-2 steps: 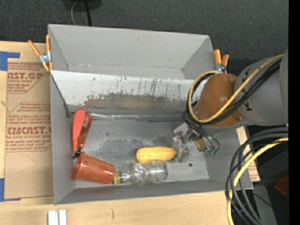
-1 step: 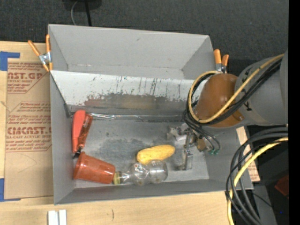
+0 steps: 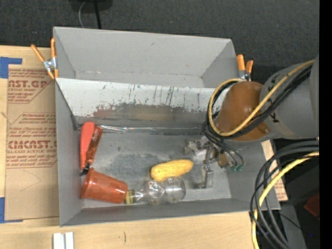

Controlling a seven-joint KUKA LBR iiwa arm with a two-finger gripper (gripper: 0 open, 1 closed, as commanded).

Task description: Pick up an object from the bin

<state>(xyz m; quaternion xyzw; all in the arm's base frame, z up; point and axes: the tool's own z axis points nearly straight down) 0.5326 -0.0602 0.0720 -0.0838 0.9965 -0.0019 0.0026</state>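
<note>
Yellow oblong plastic piece, banana-like (image 3: 171, 169), is the thing nearest the two-finger gripper (image 3: 204, 164). It lies on the floor of the grey metal bin (image 3: 140, 51), about mid-floor toward the near wall, just left of the gripper. We see no contact between the two.

Gripper sits low in the bin's right part. We cannot tell if it is spread or pressed together: wrist and cables crowd it. We see nothing pinched in it.

Our read on the step: pre-grasp placement, pick not yet made.

Yellow piece's long axis runs roughly left-right in the camera view, with the right end slightly higher and pointing at the gripper. The blunter left end points at the heap.

What the next move calls for, in our judgement:
- shift left so the gripper is over the piece's middle
- close across the short axis, not along the length
- rounded, smooth-looking body, so an off-centre grip may let it squirt out

Neighbours to avoid: a crumpled clear plastic bottle (image 3: 162, 192) just below the yellow piece, and a red-orange plastic cup lying on its side (image 3: 102, 187) further left. A flat red-orange packet (image 3: 88, 144) lies against the left wall, well apart.
</note>
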